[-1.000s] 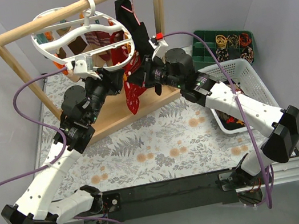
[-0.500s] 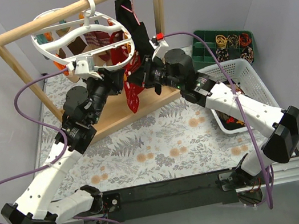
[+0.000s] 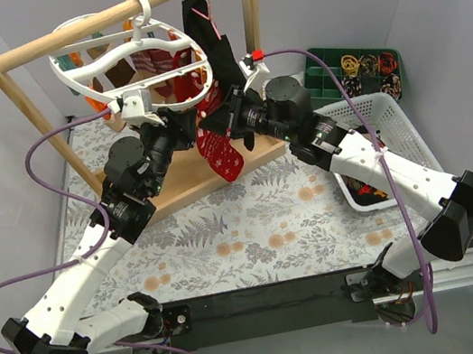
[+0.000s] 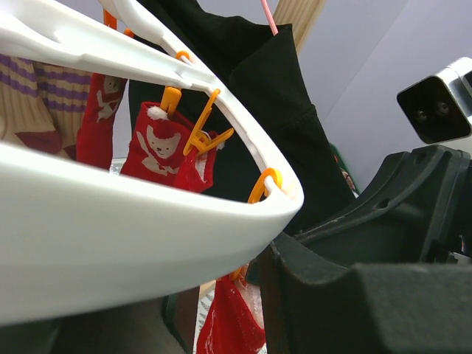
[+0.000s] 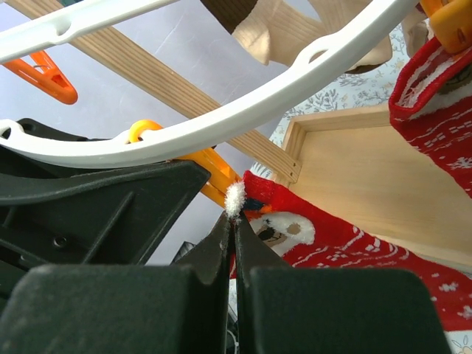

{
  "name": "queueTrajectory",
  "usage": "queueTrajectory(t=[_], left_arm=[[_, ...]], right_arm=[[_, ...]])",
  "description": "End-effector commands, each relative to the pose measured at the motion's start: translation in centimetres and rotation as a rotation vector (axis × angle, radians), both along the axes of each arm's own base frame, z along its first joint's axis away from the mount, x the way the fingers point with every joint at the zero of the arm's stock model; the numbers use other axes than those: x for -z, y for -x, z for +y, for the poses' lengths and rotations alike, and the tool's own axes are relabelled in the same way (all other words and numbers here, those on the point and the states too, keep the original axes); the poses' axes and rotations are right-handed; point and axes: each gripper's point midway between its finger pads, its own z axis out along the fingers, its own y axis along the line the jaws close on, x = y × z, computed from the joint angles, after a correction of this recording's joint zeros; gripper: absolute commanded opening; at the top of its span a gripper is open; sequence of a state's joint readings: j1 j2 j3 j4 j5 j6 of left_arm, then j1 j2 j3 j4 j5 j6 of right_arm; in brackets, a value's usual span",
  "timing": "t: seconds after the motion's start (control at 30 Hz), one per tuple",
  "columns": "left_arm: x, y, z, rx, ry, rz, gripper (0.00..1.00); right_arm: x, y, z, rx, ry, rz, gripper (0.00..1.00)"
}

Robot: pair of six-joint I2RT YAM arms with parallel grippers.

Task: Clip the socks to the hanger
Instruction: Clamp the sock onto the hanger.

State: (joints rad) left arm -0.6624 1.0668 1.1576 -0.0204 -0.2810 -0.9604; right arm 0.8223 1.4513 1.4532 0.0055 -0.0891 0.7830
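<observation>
While you compare with a second ago, note the red sock (image 3: 221,154): it hung straight down then, and now its foot is swung out toward the lower right, at centre of the overhead view, just below the front edge of the hanger (image 5: 243,110).

Its fluffy white cuff sits at the mouth of an orange clip (image 5: 214,171), centre of the right wrist view, under the white ring. I cannot tell whether the clip has bitten yet. Judgement: you are at the feed-in step for this sock, not past it. Another red sock (image 4: 158,147) already hangs clipped, upper left of the left wrist view.

Right gripper (image 5: 234,221): fingers pressed together, pinching the cuff. The arm has risen a little, reaching from the right, wrist tipped upward toward the ring.

Left gripper (image 3: 155,116): up against the ring's front edge from the left, at the same height as before. The ring fills its own view, but those fingers are partly open.

Both wrists meet under the wooden rail (image 3: 116,15), beside the black garment (image 3: 211,44).
</observation>
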Motion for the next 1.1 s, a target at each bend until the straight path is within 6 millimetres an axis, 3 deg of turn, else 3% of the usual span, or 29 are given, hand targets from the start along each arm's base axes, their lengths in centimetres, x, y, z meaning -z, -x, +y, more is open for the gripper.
queueTrajectory(t=[0.0, 0.27, 0.6, 0.8, 1.07], left_arm=[[2.8, -0.9, 2.7, -0.139, -0.153, 0.049, 0.00], [2.7, -0.5, 2.3, -0.117, -0.128, 0.052, 0.00], [2.1, 0.1, 2.6, -0.118, -0.072, 0.054, 0.00], [1.4, 0.3, 3.0, -0.129, -0.042, 0.045, 0.00], [2.3, 0.0, 2.5, -0.124, -0.011, 0.074, 0.00]], right_arm=[[-3.9, 0.9, 0.1, -0.020, -0.108, -0.057, 0.01], [-4.3, 0.2, 0.1, 0.018, -0.128, -0.066, 0.01], [-3.6, -0.1, -1.5, 0.077, -0.118, -0.069, 0.01], [-3.2, 0.0, -1.3, 0.066, -0.116, -0.059, 0.01], [-4.2, 0.4, -0.6, 0.025, -0.153, -0.044, 0.01]])
